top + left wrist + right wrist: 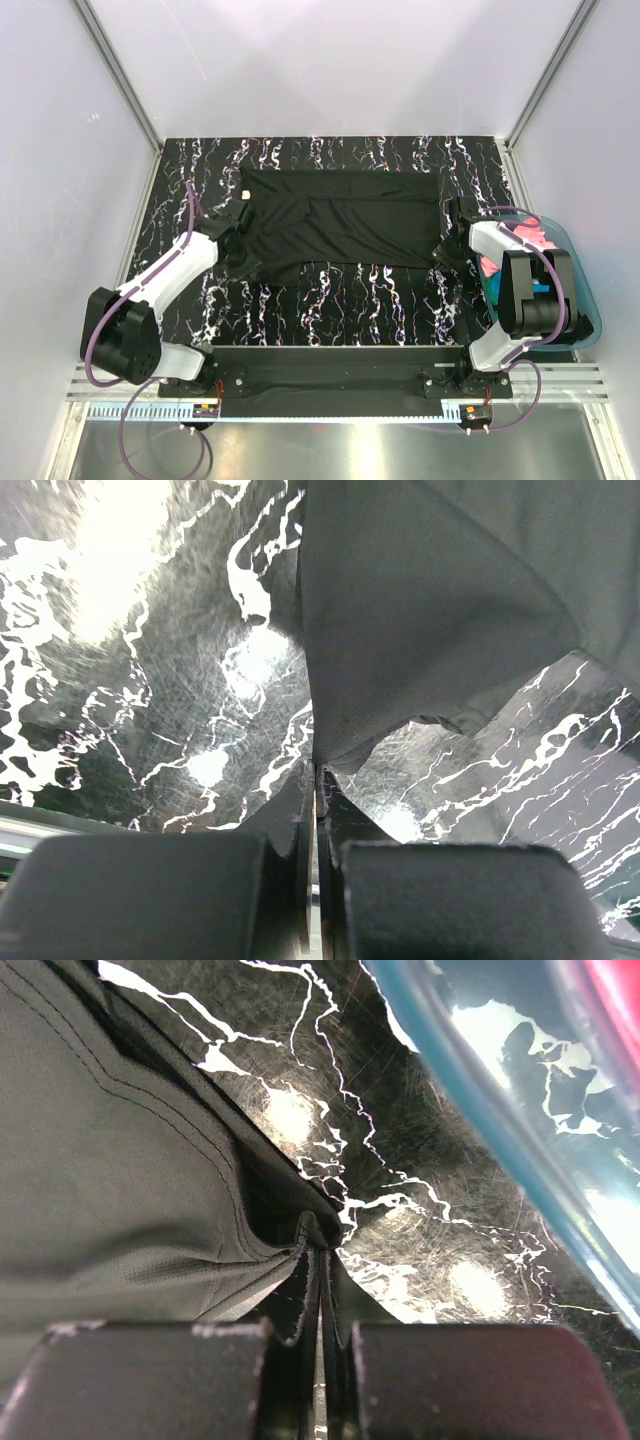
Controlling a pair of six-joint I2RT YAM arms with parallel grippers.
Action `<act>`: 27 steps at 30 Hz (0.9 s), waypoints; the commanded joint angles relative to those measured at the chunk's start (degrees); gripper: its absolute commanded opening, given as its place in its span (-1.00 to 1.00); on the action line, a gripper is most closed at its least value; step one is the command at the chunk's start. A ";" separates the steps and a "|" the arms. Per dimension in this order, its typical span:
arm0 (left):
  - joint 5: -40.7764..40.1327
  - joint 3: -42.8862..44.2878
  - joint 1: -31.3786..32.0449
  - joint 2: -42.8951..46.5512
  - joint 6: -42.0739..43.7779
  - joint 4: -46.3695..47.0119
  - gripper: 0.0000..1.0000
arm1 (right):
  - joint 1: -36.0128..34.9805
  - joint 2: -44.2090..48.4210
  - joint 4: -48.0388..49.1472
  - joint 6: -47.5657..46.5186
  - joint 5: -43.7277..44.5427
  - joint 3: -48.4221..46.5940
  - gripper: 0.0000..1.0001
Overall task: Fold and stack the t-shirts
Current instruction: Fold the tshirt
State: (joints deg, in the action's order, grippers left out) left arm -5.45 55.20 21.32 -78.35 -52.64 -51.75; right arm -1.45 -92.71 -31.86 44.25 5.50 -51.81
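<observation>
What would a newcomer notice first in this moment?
The large black t-shirt, spread out across the middle of the white-veined black table, draws the eye first. Both arms flank it: the left gripper is shut on its left edge and the right gripper is shut on its right edge. At the table's right side sits a translucent teal tub with pink cloth inside.

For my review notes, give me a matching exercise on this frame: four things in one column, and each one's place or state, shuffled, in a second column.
Things:
1 black t-shirt
2 teal tub
3 pink t-shirt
4 left gripper

Places or states:
A inside the tub
B shut on the black cloth's edge
C spread on the marbled table
D at the table's right edge

Pairs: 1-C, 2-D, 3-A, 4-B
</observation>
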 commanded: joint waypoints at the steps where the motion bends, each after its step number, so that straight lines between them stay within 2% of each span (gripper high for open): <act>1: -3.86 3.68 -0.40 1.70 1.31 -1.25 -1.00 | -0.22 1.39 -2.06 -1.18 2.24 -1.62 -1.00; 14: -4.39 8.87 -4.09 1.00 4.47 -1.08 -1.00 | -0.39 3.23 -4.00 -3.29 -1.63 -6.10 -1.00; 27: -1.58 16.86 -6.64 -4.35 6.76 0.94 -1.00 | -0.74 1.13 -7.34 -4.44 -4.79 -14.54 -1.00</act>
State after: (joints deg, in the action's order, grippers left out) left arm -7.35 68.38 16.16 -81.34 -47.57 -53.01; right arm -1.63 -91.90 -38.02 40.71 1.83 -62.70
